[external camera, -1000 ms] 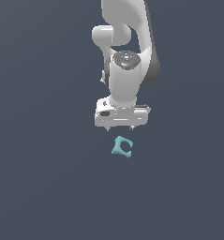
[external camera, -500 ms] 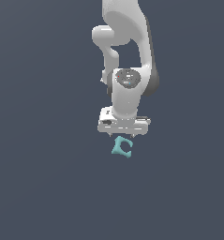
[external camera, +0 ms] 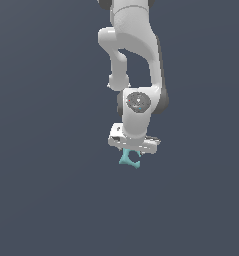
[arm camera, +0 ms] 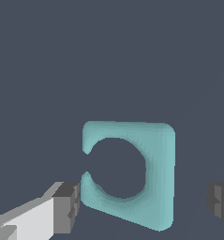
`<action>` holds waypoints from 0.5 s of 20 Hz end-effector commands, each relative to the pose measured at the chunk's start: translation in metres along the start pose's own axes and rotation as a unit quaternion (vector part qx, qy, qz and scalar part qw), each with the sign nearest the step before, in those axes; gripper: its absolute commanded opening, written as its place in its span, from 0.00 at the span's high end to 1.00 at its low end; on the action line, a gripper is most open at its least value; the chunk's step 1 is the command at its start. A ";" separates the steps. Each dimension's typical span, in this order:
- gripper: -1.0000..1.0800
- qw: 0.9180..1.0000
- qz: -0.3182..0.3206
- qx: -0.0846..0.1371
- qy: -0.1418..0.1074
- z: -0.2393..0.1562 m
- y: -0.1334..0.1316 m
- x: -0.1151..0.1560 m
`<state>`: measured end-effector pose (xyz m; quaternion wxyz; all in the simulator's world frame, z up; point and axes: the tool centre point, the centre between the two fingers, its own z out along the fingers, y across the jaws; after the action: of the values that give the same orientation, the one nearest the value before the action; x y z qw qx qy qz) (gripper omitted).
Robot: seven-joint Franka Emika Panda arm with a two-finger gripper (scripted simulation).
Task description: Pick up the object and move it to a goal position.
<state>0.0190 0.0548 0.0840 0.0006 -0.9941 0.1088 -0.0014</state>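
Gripper: the gripper (arm camera: 141, 201) has its fingers spread, one dark pad (arm camera: 66, 206) to each side of the piece, nothing pinched yet.
Gap: one pad looks just beside or touching the notched edge; the other pad (arm camera: 220, 199) stands apart from the solid edge.
Piece: the teal piece (arm camera: 132, 173) lies flat on the grey floor (arm camera: 48, 70), between the fingers, its C-shaped notch opening toward one pad.
Exterior view: the piece (external camera: 130, 159) shows just under the gripper (external camera: 133, 149), partly hidden by it.
Done: the approach looks finished, fingers straddling the piece.
Left: closing, lifting, carrying to the goal; no goal marker is visible.
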 end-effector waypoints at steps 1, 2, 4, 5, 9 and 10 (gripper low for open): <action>0.04 1.000 0.010 0.000 -0.001 0.007 -0.001 0.000; 0.04 1.000 0.013 -0.001 -0.001 0.008 -0.001 0.000; 0.04 1.000 0.015 -0.001 -0.001 0.010 -0.002 0.000; 0.04 1.000 0.016 -0.001 -0.001 0.011 -0.002 0.000; 0.04 1.000 0.014 -0.001 -0.002 0.013 -0.002 -0.001; 0.04 1.000 0.014 -0.001 -0.002 0.016 -0.002 -0.001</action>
<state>0.0192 0.0565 0.0713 0.0001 -0.9925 0.1223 -0.0002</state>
